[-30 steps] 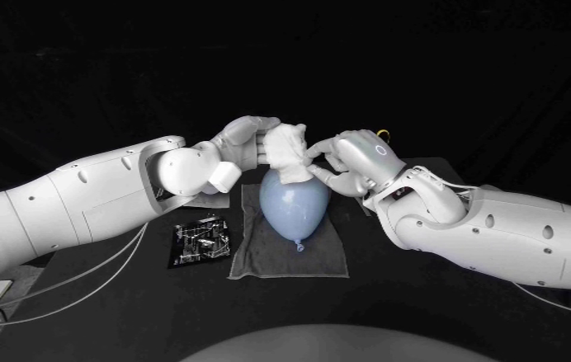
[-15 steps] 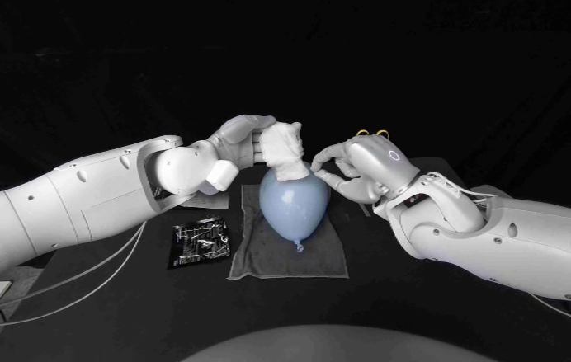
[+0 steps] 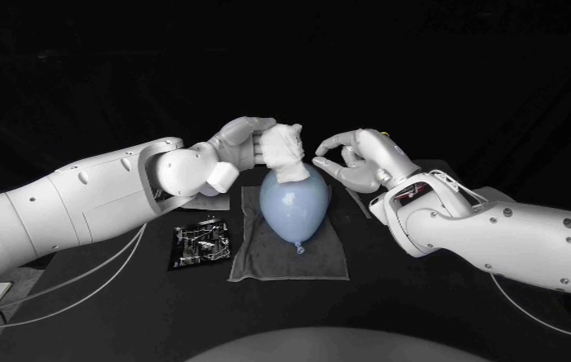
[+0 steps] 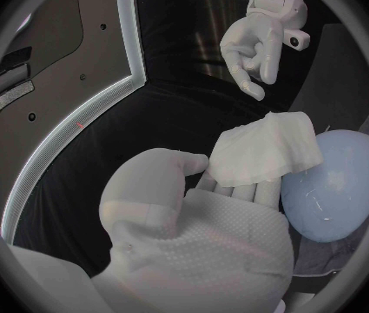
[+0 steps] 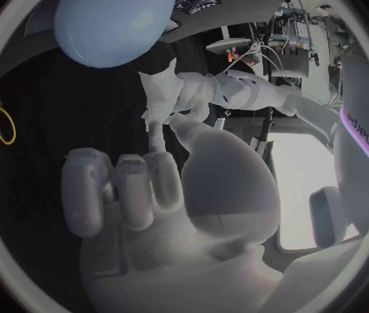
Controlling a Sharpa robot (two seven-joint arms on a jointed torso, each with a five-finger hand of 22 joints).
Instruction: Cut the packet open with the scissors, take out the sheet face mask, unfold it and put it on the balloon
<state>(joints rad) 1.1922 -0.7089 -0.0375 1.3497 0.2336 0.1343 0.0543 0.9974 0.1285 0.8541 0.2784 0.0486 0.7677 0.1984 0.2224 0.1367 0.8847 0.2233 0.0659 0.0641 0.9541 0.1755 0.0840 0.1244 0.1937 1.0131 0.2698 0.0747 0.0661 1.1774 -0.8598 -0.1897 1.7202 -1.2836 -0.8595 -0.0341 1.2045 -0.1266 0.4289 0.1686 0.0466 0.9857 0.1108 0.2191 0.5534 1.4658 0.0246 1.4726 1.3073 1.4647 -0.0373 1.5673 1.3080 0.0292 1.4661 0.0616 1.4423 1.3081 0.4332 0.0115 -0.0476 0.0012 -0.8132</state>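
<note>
I am pinching the folded sheet face mask (image 3: 283, 146) in my left hand (image 3: 244, 142) over the blue balloon (image 3: 294, 203), right hand (image 3: 357, 161) curled empty beside it; packet (image 3: 200, 242) lying opened, unfolding and placing remaining

Balloon (image 3: 294, 205) smooth, glossy; mask (image 3: 283, 148) soft cloth; towel (image 3: 256, 256) matt cloth.

This looks like a robotics lab. A black table (image 3: 393, 312) stands before a black backdrop (image 3: 285, 32), white cables (image 3: 72, 279) trail over the table, and the right wrist view shows a stand of wired equipment (image 5: 301, 28) nearby.
</note>
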